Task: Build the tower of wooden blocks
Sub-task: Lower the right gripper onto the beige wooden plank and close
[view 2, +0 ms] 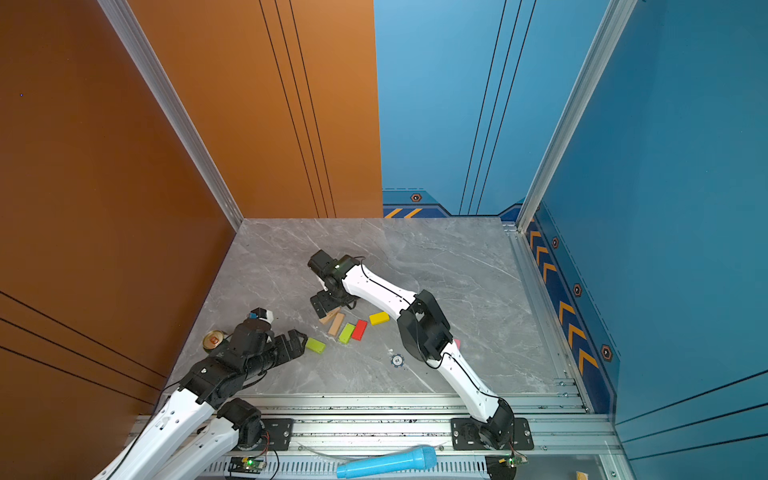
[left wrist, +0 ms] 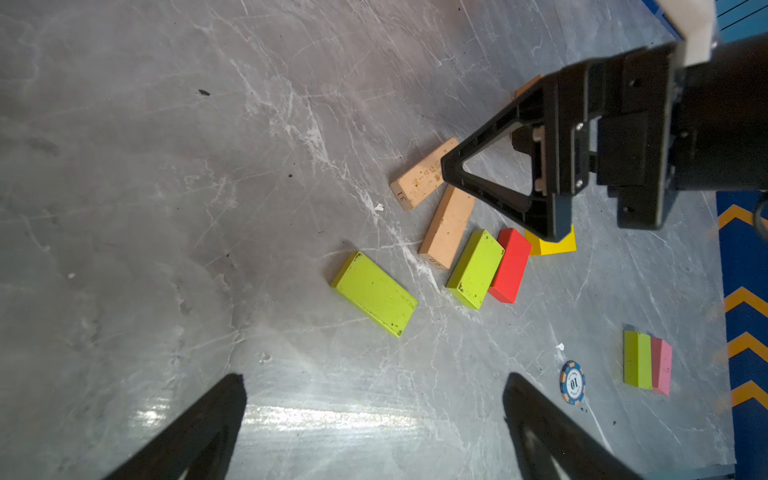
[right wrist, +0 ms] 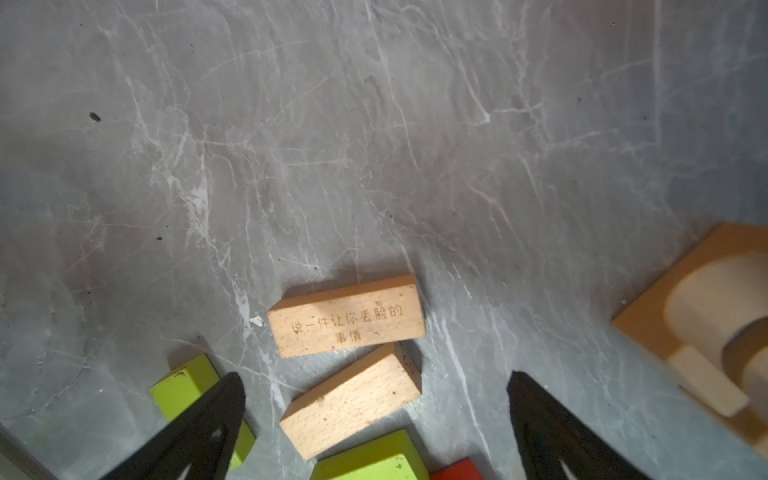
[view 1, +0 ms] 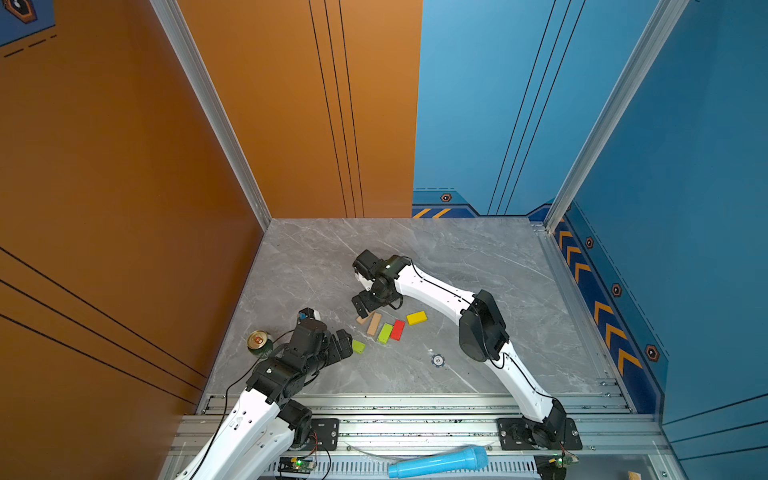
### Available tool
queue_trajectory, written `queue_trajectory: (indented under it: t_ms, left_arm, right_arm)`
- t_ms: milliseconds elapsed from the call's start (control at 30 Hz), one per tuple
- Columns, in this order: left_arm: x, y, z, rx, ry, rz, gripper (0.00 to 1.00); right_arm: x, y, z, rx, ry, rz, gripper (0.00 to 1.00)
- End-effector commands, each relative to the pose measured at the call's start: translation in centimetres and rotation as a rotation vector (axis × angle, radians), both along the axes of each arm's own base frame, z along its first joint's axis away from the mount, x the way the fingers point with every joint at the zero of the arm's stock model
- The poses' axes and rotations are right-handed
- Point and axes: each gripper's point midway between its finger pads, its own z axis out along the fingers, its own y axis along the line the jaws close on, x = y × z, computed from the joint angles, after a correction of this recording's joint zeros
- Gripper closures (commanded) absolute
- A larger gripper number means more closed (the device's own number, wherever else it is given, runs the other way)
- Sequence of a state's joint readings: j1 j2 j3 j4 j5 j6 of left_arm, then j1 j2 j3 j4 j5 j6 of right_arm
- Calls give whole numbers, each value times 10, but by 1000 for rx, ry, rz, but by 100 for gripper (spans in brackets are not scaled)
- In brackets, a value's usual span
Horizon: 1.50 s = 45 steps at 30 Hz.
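Currently, left gripper (left wrist: pixel 374 379): jaws spread, empty, near the red block (view 1: pixel 397 329).
Right gripper (right wrist: pixel 374 376): jaws spread, empty, over tan blocks (right wrist: pixel 347 322) beside the red block.
Wood blocks (left wrist: pixel 374 293): loose, unstacked around the red block; lime green block (view 1: pixel 385 333) touches it, yellow block (view 1: pixel 416 318) near it.

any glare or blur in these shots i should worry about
Left wrist view: a bright glare streak washes out part of the grey marble tabletop. Right wrist view: dimmer; the engraved tan wooden block is crisp, while the nearer notched tan wooden block is blurred. Both top views: evenly lit, no glare.
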<state>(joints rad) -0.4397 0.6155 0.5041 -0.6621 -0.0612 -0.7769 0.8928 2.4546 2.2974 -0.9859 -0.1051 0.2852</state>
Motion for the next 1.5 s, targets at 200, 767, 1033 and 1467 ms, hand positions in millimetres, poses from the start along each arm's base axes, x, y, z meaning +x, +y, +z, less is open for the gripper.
queue_trajectory:
  t_ms: [200, 767, 1033, 1467]
  left_arm:
    - [-2, 6, -4, 41, 14, 16, 2]
    - [1, 6, -3, 53, 5, -5, 2]
    - [2, 5, -4, 45, 4, -11, 2]
    - [3, 1, -3, 26, -1, -22, 2]
  right_arm:
    - [-6, 13, -15, 19, 59, -177, 7]
    - [-6, 23, -40, 39, 123, -296, 25]
    - [-3, 23, -44, 21, 104, -318, 37]
    - [4, 6, -42, -63, 35, -325, 64]
